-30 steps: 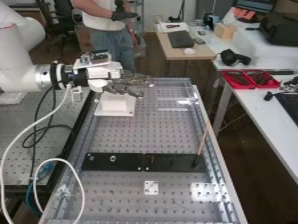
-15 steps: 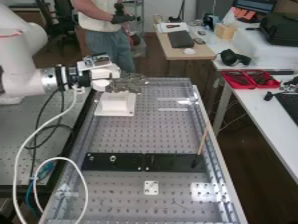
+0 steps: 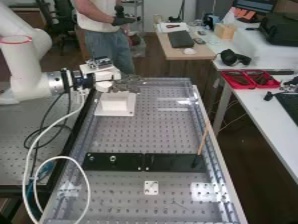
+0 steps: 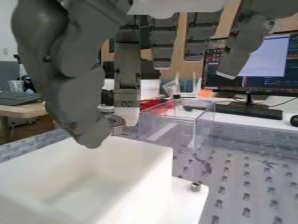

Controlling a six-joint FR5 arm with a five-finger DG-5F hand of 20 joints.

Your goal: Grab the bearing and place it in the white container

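Observation:
Above the far left part of the bench, the hand (image 3: 125, 84) hangs over the white container (image 3: 114, 103), which stands on a white base. In the wrist view the hand (image 4: 73, 95) has its thumb tip and one finger pinched on the small metal bearing (image 4: 116, 121). The bearing is partly hidden by the thumb. The white container (image 4: 143, 185) is open at the top, and the bearing is held above its rim.
A clear box (image 4: 197, 125) stands behind the container. Nearer on the perforated bench (image 3: 153, 132) lies a black plate (image 3: 174, 163) with small round parts and a thin stick (image 3: 203, 142). A white cable (image 3: 28, 172) loops at the left.
The hand has moved lower over the container. The arm has moved to the right.

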